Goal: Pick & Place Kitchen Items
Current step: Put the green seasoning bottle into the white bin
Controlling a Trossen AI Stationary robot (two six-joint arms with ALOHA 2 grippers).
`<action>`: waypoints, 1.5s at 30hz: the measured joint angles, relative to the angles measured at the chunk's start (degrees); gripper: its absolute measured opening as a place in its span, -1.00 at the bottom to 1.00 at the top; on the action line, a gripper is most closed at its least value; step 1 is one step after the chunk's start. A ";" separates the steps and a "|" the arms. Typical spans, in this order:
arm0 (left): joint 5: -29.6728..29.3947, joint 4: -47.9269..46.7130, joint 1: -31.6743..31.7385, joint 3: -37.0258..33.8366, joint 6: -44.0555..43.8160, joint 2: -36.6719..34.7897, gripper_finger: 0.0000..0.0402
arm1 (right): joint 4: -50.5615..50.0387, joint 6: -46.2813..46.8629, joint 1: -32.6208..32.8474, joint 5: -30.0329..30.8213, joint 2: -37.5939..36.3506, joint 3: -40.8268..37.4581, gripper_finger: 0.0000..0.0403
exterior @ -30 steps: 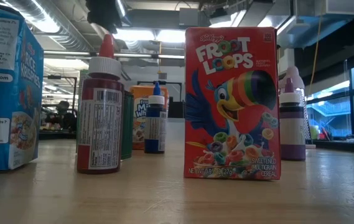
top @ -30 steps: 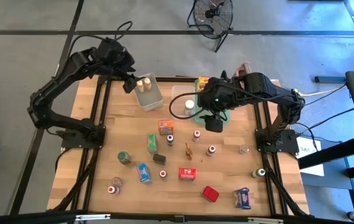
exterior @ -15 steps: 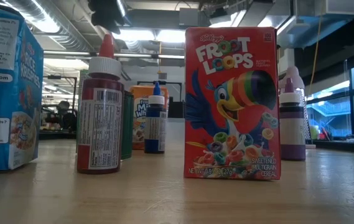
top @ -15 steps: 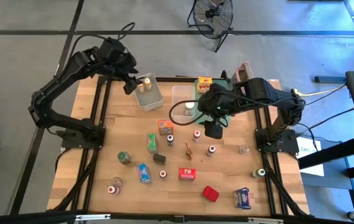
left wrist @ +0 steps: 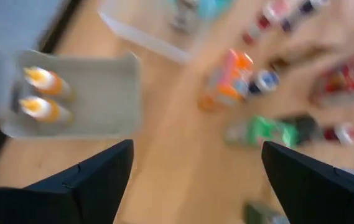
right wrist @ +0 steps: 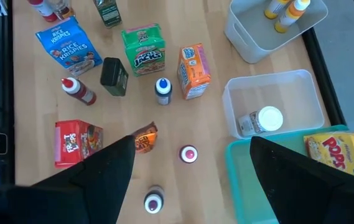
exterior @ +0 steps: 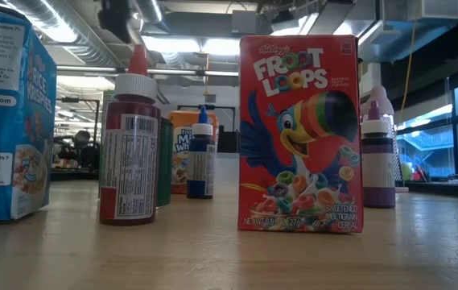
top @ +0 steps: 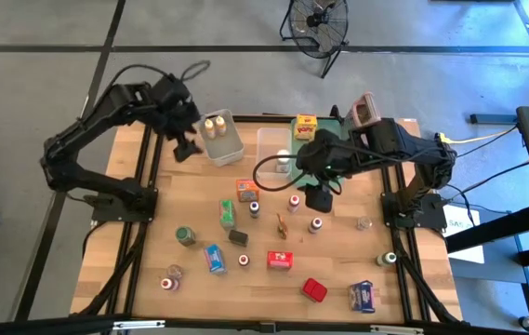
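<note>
Grey bin (top: pixel 222 140) holds two bottles (top: pixel 215 126); left claw (top: pixel 183 149) open, seemingly empty, beside it.

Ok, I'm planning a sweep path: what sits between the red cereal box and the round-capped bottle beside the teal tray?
A small orange packet lies between the red cereal box and that bottle, touching neither, as the right wrist view shows.

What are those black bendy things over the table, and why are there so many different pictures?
They are two robot arms with pincher hands. One camera looks down from above, one sits low on the table, and one rides on each wrist. From above, the left gripper hangs open beside a grey bin holding two yellow-capped bottles. The right gripper hangs open over toy groceries, like the Froot Loops box and Rice Krispies box. Neither holds anything.
</note>
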 joint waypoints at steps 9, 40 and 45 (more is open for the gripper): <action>-13.32 -7.01 -22.76 0.00 -14.66 -6.90 0.72 | 0.32 3.64 1.81 0.91 0.00 -0.02 0.59; -22.06 9.02 -69.44 -29.31 -42.16 -7.69 0.72 | 4.53 10.02 8.50 5.11 6.64 -0.04 0.59; -24.06 10.89 -70.95 -32.74 -46.57 -7.52 0.72 | 4.52 10.02 8.50 4.94 7.91 -0.04 0.59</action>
